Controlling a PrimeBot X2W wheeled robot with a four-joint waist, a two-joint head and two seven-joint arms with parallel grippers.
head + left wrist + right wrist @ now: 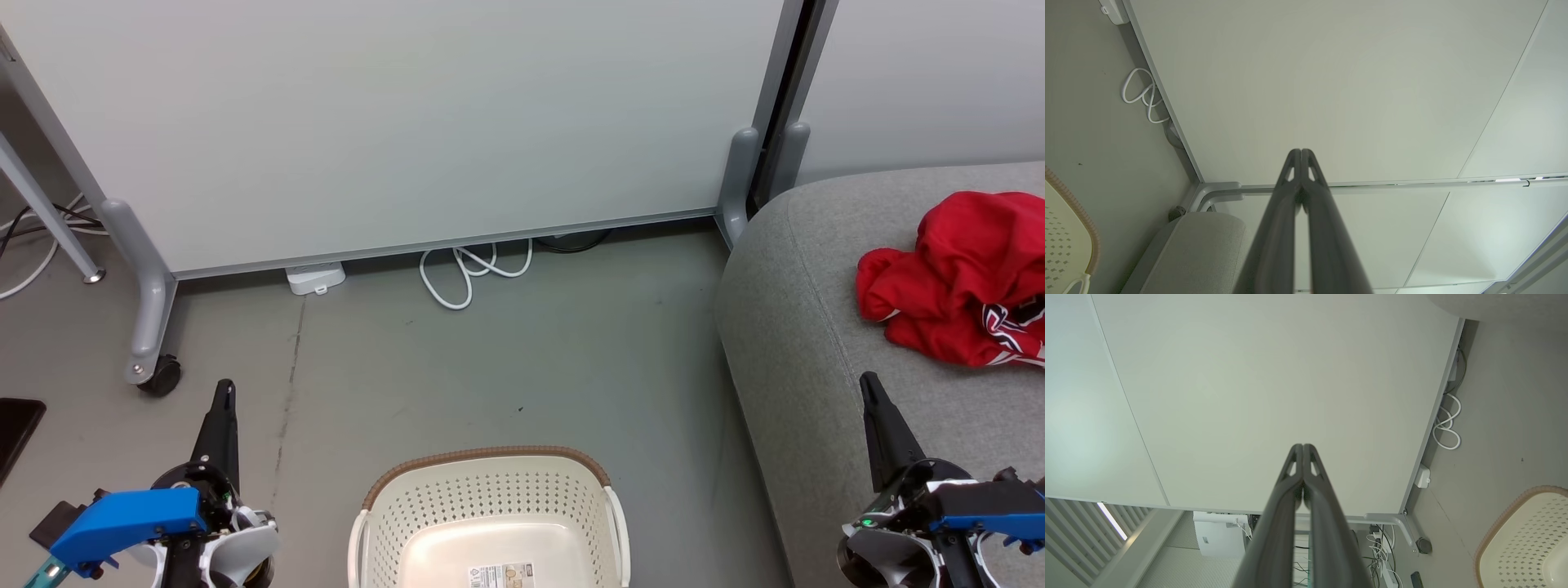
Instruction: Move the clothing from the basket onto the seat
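The red clothing lies crumpled on the grey seat at the right, its printed patch at the lower right of the heap. The cream basket with a brown rim stands on the floor at the bottom centre, nothing in it but a paper label on its base. My left gripper is shut at the lower left, over the floor beside the basket. My right gripper is shut at the lower right, over the seat's front part, below the clothing. Both wrist views show fingertips pressed together: left gripper, right gripper.
A pale partition panel on grey wheeled feet stands across the back. White cables and a white box lie on the floor under it. A dark object sits at the left edge.
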